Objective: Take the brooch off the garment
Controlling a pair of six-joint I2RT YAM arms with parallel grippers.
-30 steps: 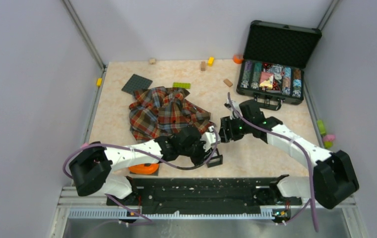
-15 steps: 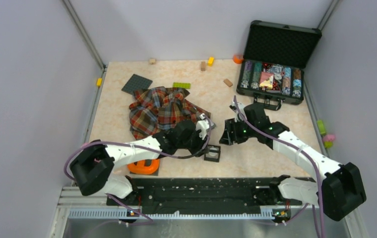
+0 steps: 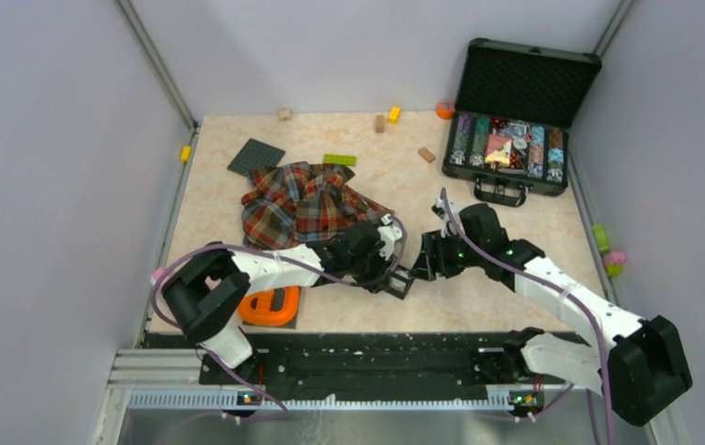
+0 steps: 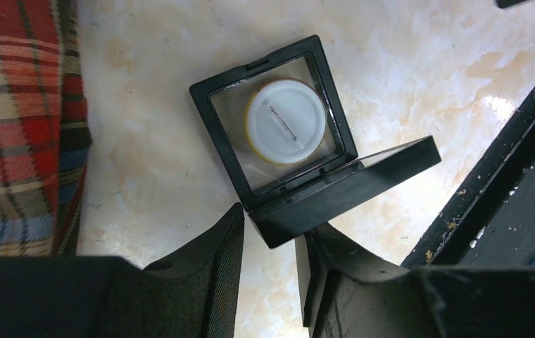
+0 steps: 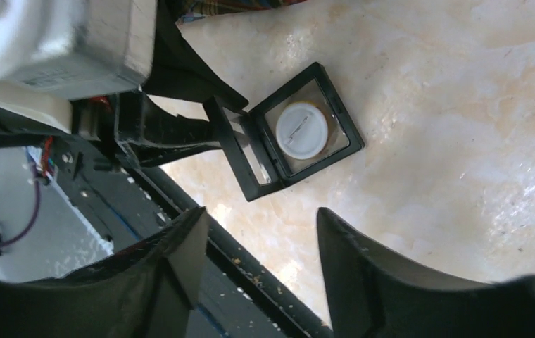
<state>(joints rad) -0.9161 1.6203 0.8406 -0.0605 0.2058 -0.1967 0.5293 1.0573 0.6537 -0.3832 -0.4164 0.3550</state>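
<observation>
Near the middle of the table's near edge, just right of the plaid shirt (image 3: 302, 209), a small black case (image 4: 218, 130) sits open with the brooch (image 4: 286, 121) lying inside it, pin side up. The brooch is already off the shirt and well apart from the cloth.

The left claw (image 4: 270, 224) looks part open against the outside of the raised lid (image 4: 349, 183), its 2 fingers not pinching it. The right claw (image 5: 257, 239) hangs above the case with its fingers spread wide and nothing between them.

Judging from this, the lack of a grip on the lid is the weak spot. The lid is only touched, not held, so it could slip and drop shut, or a push could tip the light case and spill the brooch. The 2 claws are also close, so a careless descent by the right one could knock the lid or the left fingers.
</observation>
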